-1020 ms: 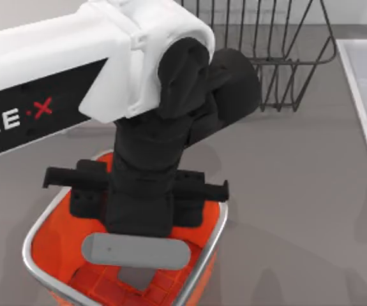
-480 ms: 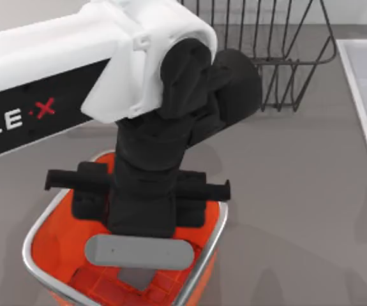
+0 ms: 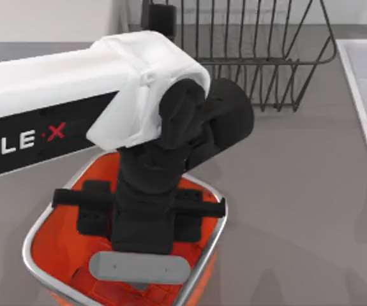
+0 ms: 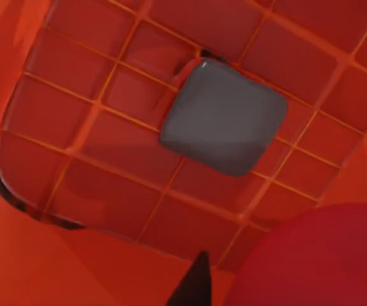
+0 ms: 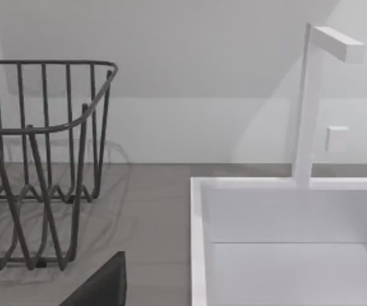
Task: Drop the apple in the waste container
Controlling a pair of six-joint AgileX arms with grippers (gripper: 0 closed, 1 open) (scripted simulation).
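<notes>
The left AgileX arm reaches across the grey table (image 3: 298,191) from the top view's left side, its black wrist pointing straight down into the waste container (image 3: 36,239), a bright orange rounded-square bin with a silver rim that stands at the table's lower-left part. The left gripper (image 3: 142,223) sits below the rim line, inside the bin's mouth, its body hiding most of the floor from above. Whether its fingers are clenched or released cannot be told here.

In the left wrist view, the bin's gridded orange floor and its grey square centre (image 4: 224,118) lie directly beneath the camera. The apple (image 4: 317,261), a rounded dark-red mass, looms close to the lens at one corner, above the floor tiles and just beside a dark finger tip (image 4: 193,287); contact between the two cannot be made out.

A black wire rack (image 3: 260,57) stands on the table behind the bin, well apart from it. In the right wrist view, a white sink (image 5: 285,242) with a white faucet (image 5: 311,95) sits beside the rack, and a dark part of the right arm's own gripper shows at the edge.
</notes>
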